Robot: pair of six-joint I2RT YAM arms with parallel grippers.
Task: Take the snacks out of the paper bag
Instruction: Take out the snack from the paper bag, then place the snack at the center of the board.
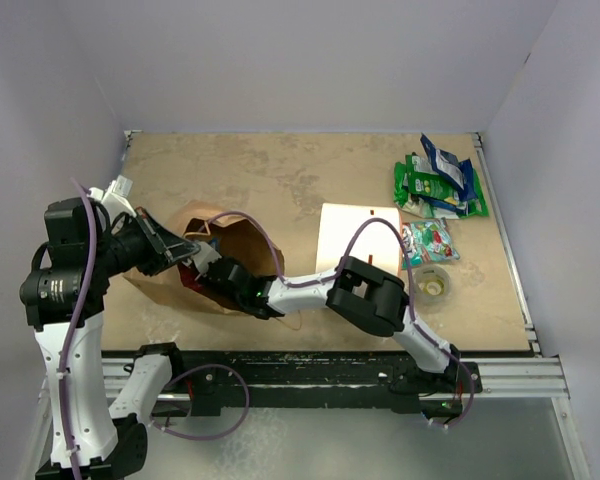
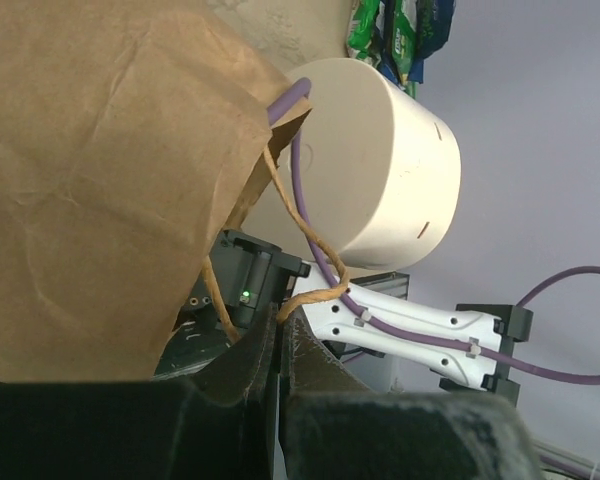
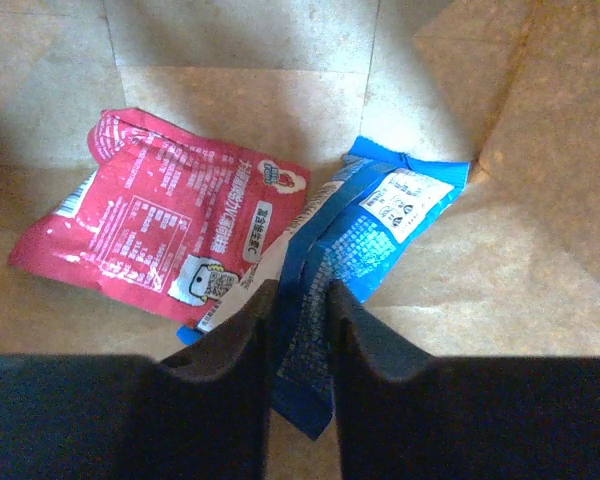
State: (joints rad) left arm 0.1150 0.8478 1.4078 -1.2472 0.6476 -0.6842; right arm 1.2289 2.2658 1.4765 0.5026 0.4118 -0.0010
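Observation:
The brown paper bag (image 1: 216, 250) lies on its side at the table's left, its mouth toward the right. My left gripper (image 2: 278, 325) is shut on the bag's twisted paper handle (image 2: 305, 235) and holds the mouth up. My right gripper (image 3: 300, 300) is deep inside the bag, closing on the edge of a blue snack packet (image 3: 355, 240). A red snack packet (image 3: 160, 225) lies on the bag floor beside it, partly under the blue one. Several green, blue and red-silver snack packets (image 1: 438, 180) lie on the table at the back right.
A large white cylinder (image 1: 358, 240) lies on its side just right of the bag, close against the right arm; it also shows in the left wrist view (image 2: 380, 165). A small clear tape roll (image 1: 432, 285) sits right of it. The table's front rail runs along the near edge.

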